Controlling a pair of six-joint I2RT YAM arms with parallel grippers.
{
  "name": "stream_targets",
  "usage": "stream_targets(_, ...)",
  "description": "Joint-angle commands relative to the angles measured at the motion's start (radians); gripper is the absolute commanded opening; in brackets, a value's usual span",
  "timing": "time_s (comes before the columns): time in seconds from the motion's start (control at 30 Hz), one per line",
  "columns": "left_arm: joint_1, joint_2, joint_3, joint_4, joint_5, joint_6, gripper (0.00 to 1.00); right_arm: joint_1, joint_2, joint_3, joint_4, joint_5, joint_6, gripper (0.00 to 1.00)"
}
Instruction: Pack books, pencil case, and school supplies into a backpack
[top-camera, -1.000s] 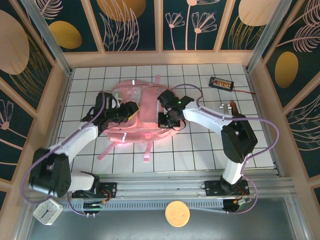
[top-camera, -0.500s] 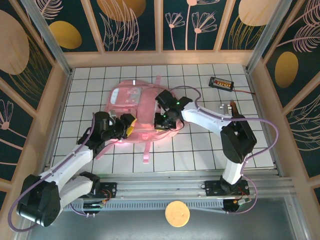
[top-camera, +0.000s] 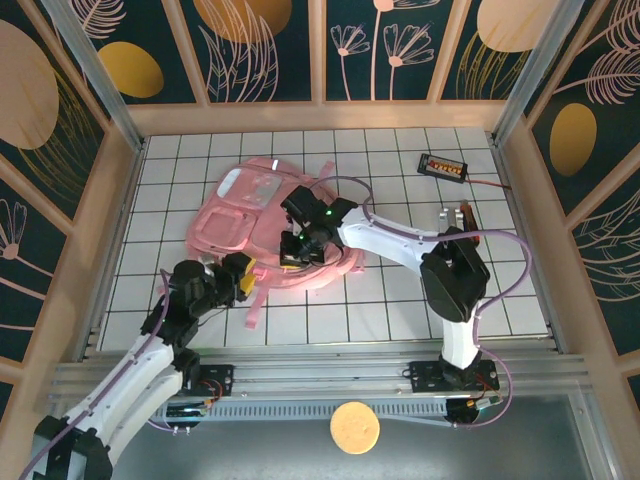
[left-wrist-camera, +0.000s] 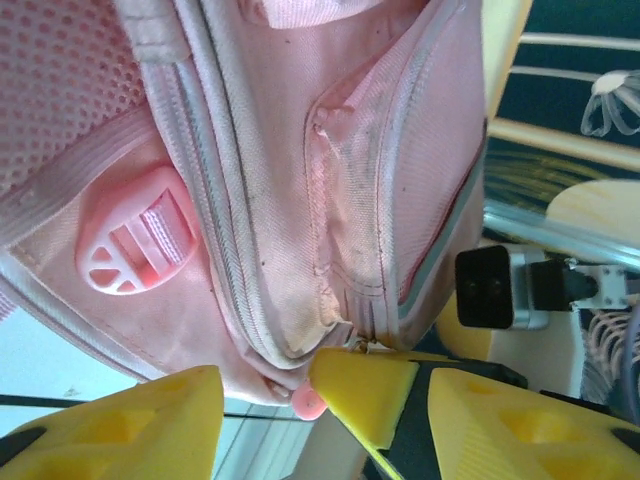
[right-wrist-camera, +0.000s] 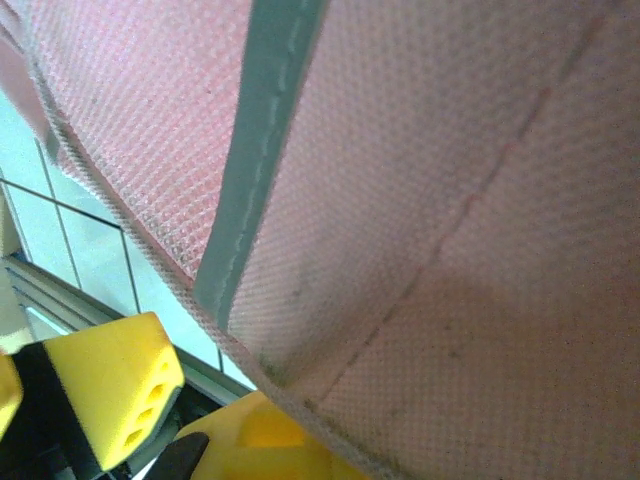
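Though off-centre, backpack (top-camera: 232, 215) clear of walls (top-camera: 110, 220).

White gridded tabletop (top-camera: 395, 305), pale wooden frame (top-camera: 320, 117), dark teal wall panels (top-camera: 250, 50) with golden leaves

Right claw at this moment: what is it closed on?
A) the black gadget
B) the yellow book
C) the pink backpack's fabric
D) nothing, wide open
C: the wrist view shows the pink hem of the backpack passing between the yellow fingers of the right claw, which from above sits on the bag.
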Motion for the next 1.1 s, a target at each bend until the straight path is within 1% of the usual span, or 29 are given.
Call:
stream_targets(0.0, -0.006, 0.028, -0.032, -0.002, -0.054, -0.076, 0.52, -0.009, 0.019, 0.055, 0.018, -0.05, -0.037, 0.0)
stream_targets(0.17, -0.008, 0.175, -0.044, 0.197, -0.069, -0.079, 0.52, -0.009, 0.022, 0.041, 0.023, -0.078, -0.071, 0.0)
stream_targets(0.23, -0.009, 0.234, -0.031, 0.237, -0.077, -0.06, 0.52, -0.008, 0.009, 0.021, 0.031, -0.089, -0.075, 0.0)
stream_targets(0.4, -0.015, 0.298, -0.021, 0.301, -0.097, -0.046, 0.52, -0.004, -0.002, -0.001, 0.038, -0.115, -0.087, 0.0)
stream_targets(0.63, -0.017, 0.315, -0.016, 0.315, -0.078, -0.028, 0.52, 0.0, 0.021, 0.029, 0.027, -0.116, -0.089, 0.0)
stream_targets(0.73, -0.018, 0.319, -0.004, 0.303, -0.099, -0.016, 0.52, 0.011, 0.023, 0.043, 0.034, -0.115, -0.088, 0.0)
stream_targets(0.87, -0.019, 0.409, -0.011, 0.42, -0.088, -0.017, 0.49, 0.022, 0.038, 0.059, 0.018, -0.119, -0.102, 0.0)
stream_targets(0.97, -0.019, 0.461, 0.012, 0.453, -0.093, 0.002, 0.48, 0.029, 0.038, 0.069, 0.006, -0.118, -0.108, 0.0)
stream_targets(1.07, -0.019, 0.515, 0.039, 0.49, -0.076, 0.015, 0.42, 0.031, 0.041, 0.086, -0.016, -0.113, -0.121, 0.0)
